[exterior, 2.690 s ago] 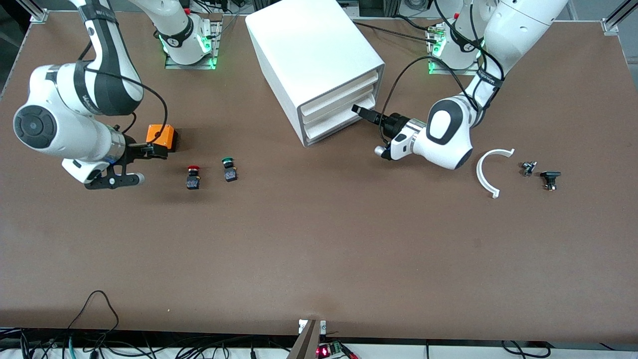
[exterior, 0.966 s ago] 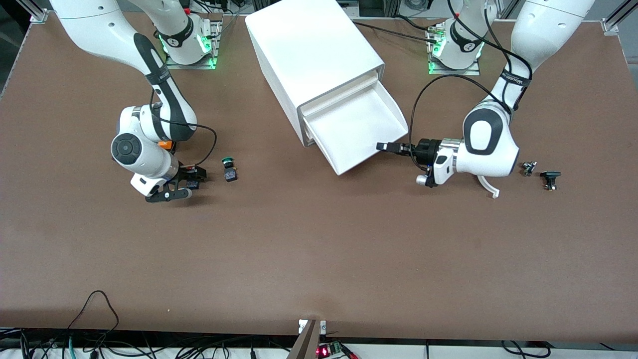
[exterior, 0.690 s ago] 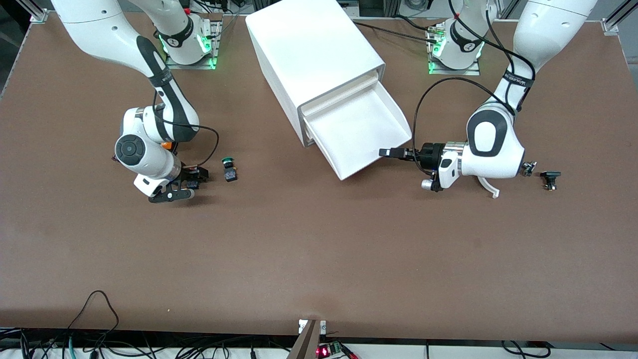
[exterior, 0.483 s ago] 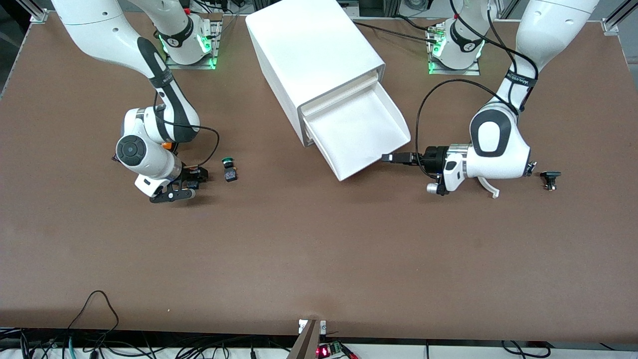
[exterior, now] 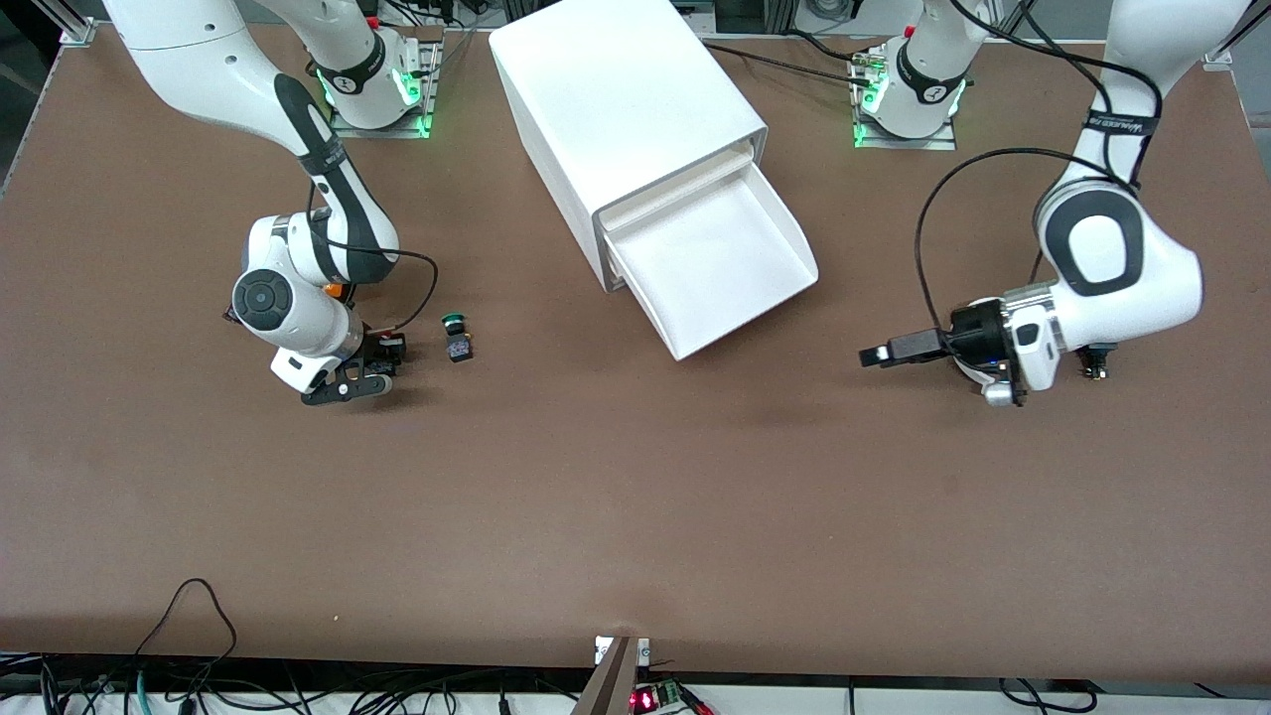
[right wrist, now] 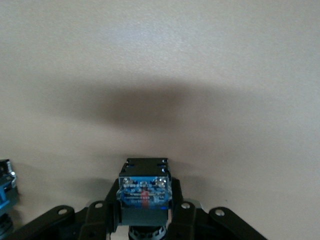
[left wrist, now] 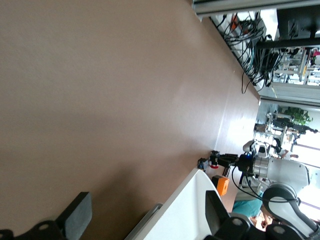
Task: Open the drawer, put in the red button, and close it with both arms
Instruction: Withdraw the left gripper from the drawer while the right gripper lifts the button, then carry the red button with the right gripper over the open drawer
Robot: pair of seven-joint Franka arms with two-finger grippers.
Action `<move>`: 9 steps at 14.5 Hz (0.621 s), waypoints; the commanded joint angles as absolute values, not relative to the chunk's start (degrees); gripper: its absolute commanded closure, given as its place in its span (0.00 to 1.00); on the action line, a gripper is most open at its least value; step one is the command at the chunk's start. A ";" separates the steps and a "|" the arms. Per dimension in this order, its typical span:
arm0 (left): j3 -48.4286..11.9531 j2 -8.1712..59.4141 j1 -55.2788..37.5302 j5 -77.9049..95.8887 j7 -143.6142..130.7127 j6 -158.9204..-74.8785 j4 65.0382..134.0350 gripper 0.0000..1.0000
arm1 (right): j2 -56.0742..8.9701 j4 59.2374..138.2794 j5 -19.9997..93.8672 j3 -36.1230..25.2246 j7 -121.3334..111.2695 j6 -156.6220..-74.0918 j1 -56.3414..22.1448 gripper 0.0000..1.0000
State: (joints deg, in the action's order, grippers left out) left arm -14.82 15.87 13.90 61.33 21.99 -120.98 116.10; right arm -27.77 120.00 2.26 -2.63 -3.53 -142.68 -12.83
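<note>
- The drawer (exterior: 717, 266) — top one of the three in the cabinet (exterior: 624, 119) — stands pulled well out, its white tray bare.
- The right hand (exterior: 375, 359) is low at the tabletop (exterior: 635, 497) toward the right arm's end, clenched on the red button (right wrist: 144, 194); in the right wrist view the button's black, blue-marked body sits squeezed between the two fingers (right wrist: 102, 212).
- Whether the button has left the tabletop I can't tell.
- The green button (exterior: 457, 336) lies just beside that hand, on the cabinet's side of it, untouched.
- An orange block (exterior: 335, 289) peeps out from under the right arm's wrist.
- The left hand (exterior: 878, 356) hangs over bare tabletop toward the left arm's end, well apart from the drawer, fingers (left wrist: 80, 220) spread and holding nothing — that arm is moving away.
- What the carry turns on, as I judge it: the drawer lies from the right hand toward the middle of the table, a little farther from the front camera, its long axis running slantwise out of the cabinet — so the hand must go up and over the tray's sloped side, passing the green button.
</note>
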 commanded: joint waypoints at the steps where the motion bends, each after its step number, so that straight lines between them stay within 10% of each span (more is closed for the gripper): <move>1: -12.32 11.00 14.85 53.83 21.18 -119.97 116.72 0.00 | -26.46 118.66 2.55 -1.50 -4.83 -142.30 -12.48 0.71; 9: -5.36 3.44 14.42 21.22 18.04 -99.42 99.86 0.00 | -21.89 102.42 2.72 3.76 -6.15 -127.02 -12.48 0.71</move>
